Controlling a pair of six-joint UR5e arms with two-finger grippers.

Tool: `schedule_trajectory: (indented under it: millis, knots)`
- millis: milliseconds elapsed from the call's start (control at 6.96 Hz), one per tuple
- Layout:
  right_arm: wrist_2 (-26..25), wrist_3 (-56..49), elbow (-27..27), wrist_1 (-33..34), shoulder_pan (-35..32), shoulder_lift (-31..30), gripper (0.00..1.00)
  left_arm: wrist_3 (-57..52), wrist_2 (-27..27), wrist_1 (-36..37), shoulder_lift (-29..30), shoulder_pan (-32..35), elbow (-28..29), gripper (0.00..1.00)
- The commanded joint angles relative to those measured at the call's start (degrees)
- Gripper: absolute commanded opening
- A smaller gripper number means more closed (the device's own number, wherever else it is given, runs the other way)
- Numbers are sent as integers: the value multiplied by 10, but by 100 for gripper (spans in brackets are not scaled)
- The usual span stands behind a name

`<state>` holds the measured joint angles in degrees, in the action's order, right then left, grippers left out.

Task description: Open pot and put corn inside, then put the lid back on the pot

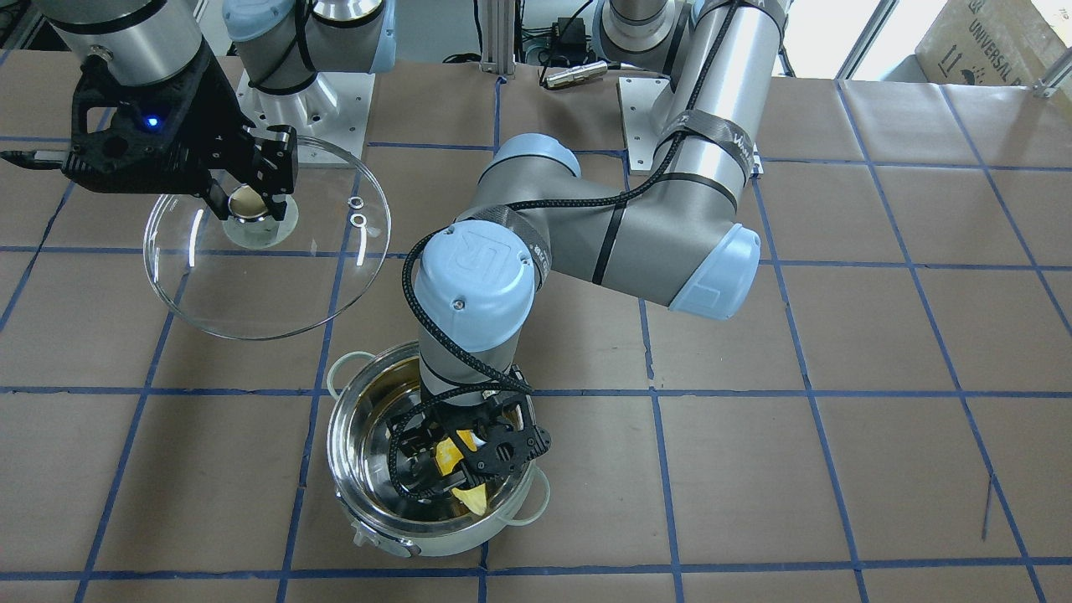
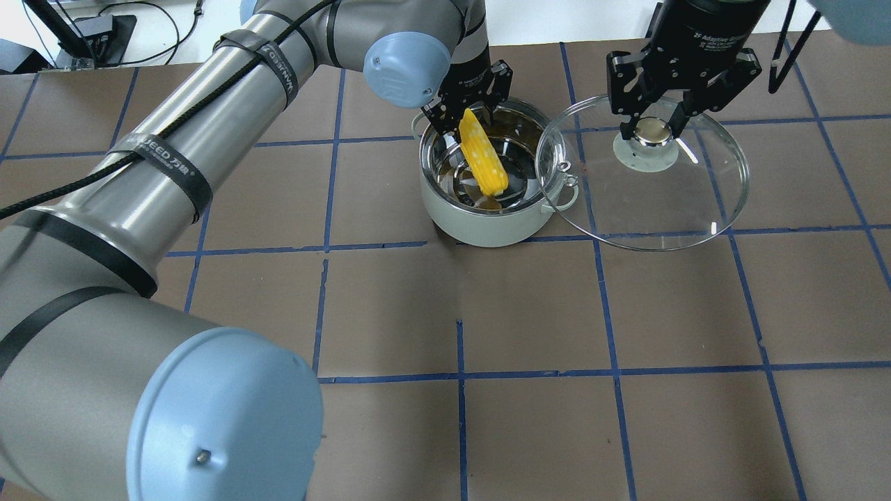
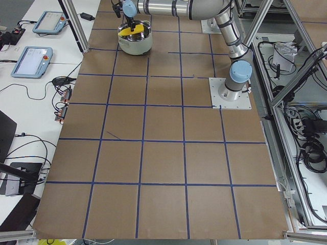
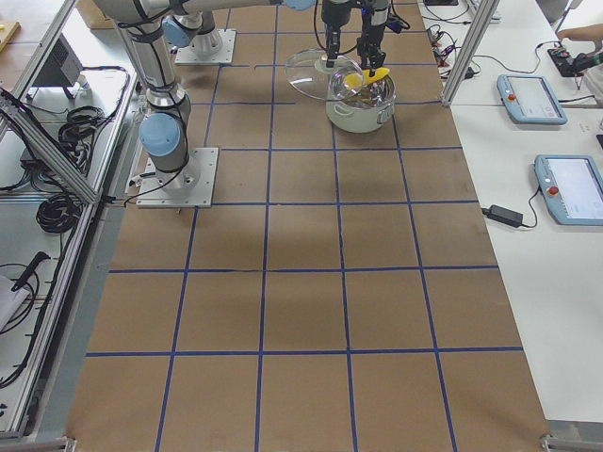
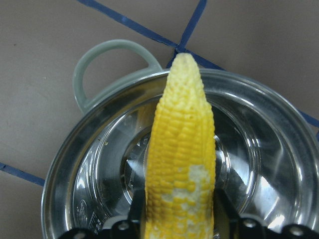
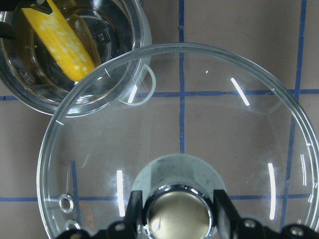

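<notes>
The pot (image 2: 487, 223) stands open, with a shiny steel inside and pale wall; it also shows in the front view (image 1: 368, 469). My left gripper (image 2: 468, 115) is opening to let go of the yellow corn (image 2: 480, 153), tilted over the pot's mouth, its lower end inside the rim. The corn fills the left wrist view (image 5: 182, 164) above the pot (image 5: 94, 164). My right gripper (image 2: 653, 129) is shut on the knob of the clear glass lid (image 2: 696, 209), held in the air beside the pot, its edge overlapping the pot's rim. The lid shows in the right wrist view (image 6: 209, 124).
The table is covered in brown paper with a grid of blue tape (image 2: 459, 376). Both arm bases are bolted on plates at the robot's side (image 1: 301, 100). Tablets and cables lie on side benches (image 4: 532, 99).
</notes>
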<state>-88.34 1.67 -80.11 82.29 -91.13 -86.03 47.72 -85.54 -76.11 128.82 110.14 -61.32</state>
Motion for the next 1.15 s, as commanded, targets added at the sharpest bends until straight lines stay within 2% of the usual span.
schedule_trajectory:
  millis: [0,144,431,862,1005]
  knots:
    - [0,0,1,0,1,-2,35,2,0,0,2,1,2,100]
    - [0,0,1,0,1,-2,35,-10,-3,0,-6,-3,2,100]
    - [-1,0,1,0,1,-2,35,-110,-6,-9,-30,-36,-2,100]
    - [0,0,4,0,-2,-2,35,-301,-9,-107,-108,-137,-9,100]
    - [0,0,4,0,-3,-2,35,-364,-11,-121,-134,-174,-33,100]
